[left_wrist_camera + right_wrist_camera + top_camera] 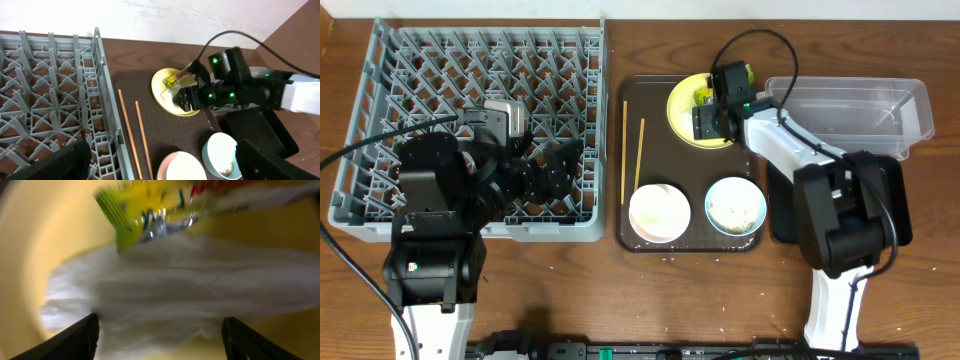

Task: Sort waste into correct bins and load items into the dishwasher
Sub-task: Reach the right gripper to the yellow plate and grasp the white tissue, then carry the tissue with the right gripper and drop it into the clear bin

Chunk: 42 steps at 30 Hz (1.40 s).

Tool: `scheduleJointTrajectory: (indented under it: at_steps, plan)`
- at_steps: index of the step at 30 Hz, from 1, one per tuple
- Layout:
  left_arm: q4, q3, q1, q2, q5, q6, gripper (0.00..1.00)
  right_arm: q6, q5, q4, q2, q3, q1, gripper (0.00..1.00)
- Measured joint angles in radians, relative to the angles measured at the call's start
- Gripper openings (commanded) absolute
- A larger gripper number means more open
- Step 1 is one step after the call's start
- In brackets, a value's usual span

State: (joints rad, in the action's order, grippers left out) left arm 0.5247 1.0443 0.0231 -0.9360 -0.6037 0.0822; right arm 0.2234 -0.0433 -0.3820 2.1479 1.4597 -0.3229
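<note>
Overhead view: your right gripper [712, 112] is low over the yellow plate [680, 112] on the brown tray [650, 242]. The clear tub [880, 100] is just to its right. Your left gripper [545, 170] hangs above the rack [380, 130], well away from the waste.

Left wrist view: the left fingers [60, 162] stand apart with nothing between them. Far ahead of them, the right gripper's tips are at the green-yellow wrapper [175, 80] on the plate.

Right wrist view: the right fingers [75, 337] are spread wide, not yet clamped. The crumpled white paper [190, 285] lies between them and just ahead, soft, folded and pale. The wrapper is beyond it, glossy and blurred.

I would ease in until the bulk of the paper sits between the pads. Then close on the paper alone, with the tips clear of the plate so it does not slide.
</note>
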Motion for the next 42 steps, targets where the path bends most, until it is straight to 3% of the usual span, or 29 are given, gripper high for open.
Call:
scheduleJointTrajectory:
  at_steps: [4, 8, 16, 28, 34, 42]
  plan:
    - [0.000, 0.000, 0.000, 0.000, 0.000, 0.000, 0.93, 0.004, -0.006, 0.011, 0.003, 0.004, 0.000, 0.66]
    - [0.000, 0.000, 0.000, 0.000, 0.000, 0.000, 0.93, 0.031, -0.006, 0.014, 0.003, 0.004, 0.000, 0.72]
    - [0.000, 0.000, 0.000, 0.000, 0.000, 0.000, 0.93, 0.333, -0.018, -0.045, 0.003, 0.026, 0.000, 0.78]
    - [0.000, 0.000, 0.000, 0.000, 0.000, 0.000, 0.93, 0.724, 0.085, -0.034, -0.005, 0.034, 0.044, 0.78]
    - [0.000, 0.000, 0.000, 0.000, 0.000, 0.000, 0.93, 0.827, 0.025, -0.007, -0.004, 0.033, 0.032, 0.73]
    - [0.000, 0.000, 0.000, 0.000, 0.000, 0.000, 0.93, 0.856, -0.047, 0.014, 0.006, 0.033, -0.007, 0.70]
